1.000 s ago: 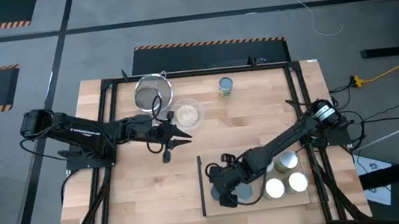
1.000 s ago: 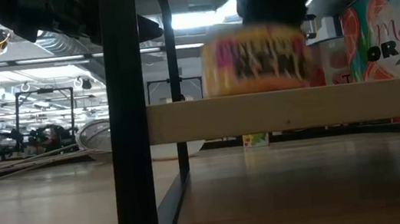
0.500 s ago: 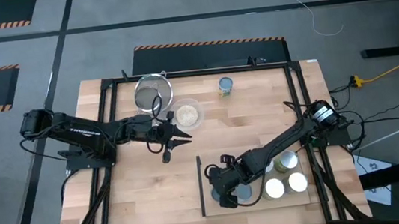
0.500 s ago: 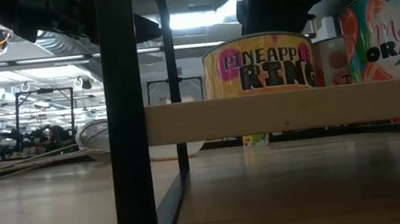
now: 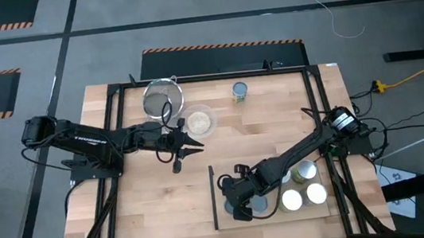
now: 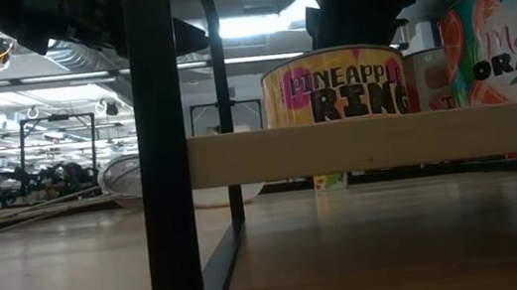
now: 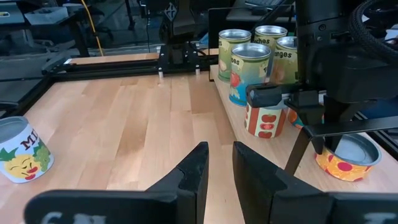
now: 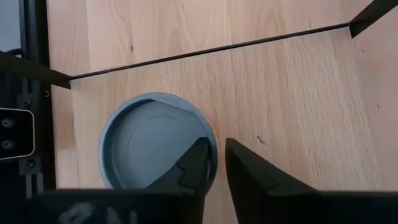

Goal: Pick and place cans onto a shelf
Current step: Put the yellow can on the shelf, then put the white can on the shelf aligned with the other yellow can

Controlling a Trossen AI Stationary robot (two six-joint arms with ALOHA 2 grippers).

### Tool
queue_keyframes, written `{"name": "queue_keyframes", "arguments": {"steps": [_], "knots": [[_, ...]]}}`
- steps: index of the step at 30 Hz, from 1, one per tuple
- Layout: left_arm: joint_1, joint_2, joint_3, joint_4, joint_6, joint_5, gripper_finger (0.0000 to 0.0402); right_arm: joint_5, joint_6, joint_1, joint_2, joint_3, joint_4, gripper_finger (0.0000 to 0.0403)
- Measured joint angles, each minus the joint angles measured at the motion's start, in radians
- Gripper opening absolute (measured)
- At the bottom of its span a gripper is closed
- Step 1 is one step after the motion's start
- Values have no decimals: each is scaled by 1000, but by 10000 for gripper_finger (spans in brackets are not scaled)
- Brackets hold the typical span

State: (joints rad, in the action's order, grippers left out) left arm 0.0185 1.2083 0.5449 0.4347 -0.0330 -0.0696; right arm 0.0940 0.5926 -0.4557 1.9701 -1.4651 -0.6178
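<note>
From above, the light wooden surface point(image 5: 149, 198) sits in a black frame on a grey floor with striped warning tape and loose cables. A mesh strainer point(image 5: 163, 100) lies at the far edge, and a glass bowl point(image 5: 199, 120) with pale grains in it is just beside the strainer. One can point(image 5: 240, 91) stands alone at the far side. The shelf point(image 5: 275, 216) lies at the near right and carries the other cans point(image 5: 305, 174) in a cluster. The left hand point(image 5: 191, 146) hangs near the bowl, its fingers slightly apart and empty. The right hand point(image 5: 242, 208) is over the shelf's left end, right at a blue-topped can point(image 5: 258, 204)

At surface height, the shelf board runs across the picture with a yellow pineapple can point(image 6: 336, 85) on it under a dark arm, and a mandarin orange can point(image 6: 509, 32) to the side. Behind is a bright workshop with ceiling lights and racks

The left wrist camera sees a can with a yellow label point(image 7: 22, 152) alone on the bare wood, well apart from the cans on the shelf

The right wrist camera looks down on the blue can top, upright on the shelf. The fingers stand narrowly apart at its rim, with wood showing between them; they do not clamp it
</note>
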Motion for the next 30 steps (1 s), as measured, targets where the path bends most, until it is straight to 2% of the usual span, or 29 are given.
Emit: {"name": "queue_keyframes", "arguments": {"steps": [5, 19, 30], "knots": [[0, 0, 0, 0, 0, 0, 66, -6, 1, 0, 0, 0, -1, 74], [0, 0, 0, 0, 0, 0, 66, -8, 1, 1, 0, -4, -7, 76], [9, -13, 0, 9, 4, -1, 66, -12, -104, 2, 1, -165, -191, 76]]}}
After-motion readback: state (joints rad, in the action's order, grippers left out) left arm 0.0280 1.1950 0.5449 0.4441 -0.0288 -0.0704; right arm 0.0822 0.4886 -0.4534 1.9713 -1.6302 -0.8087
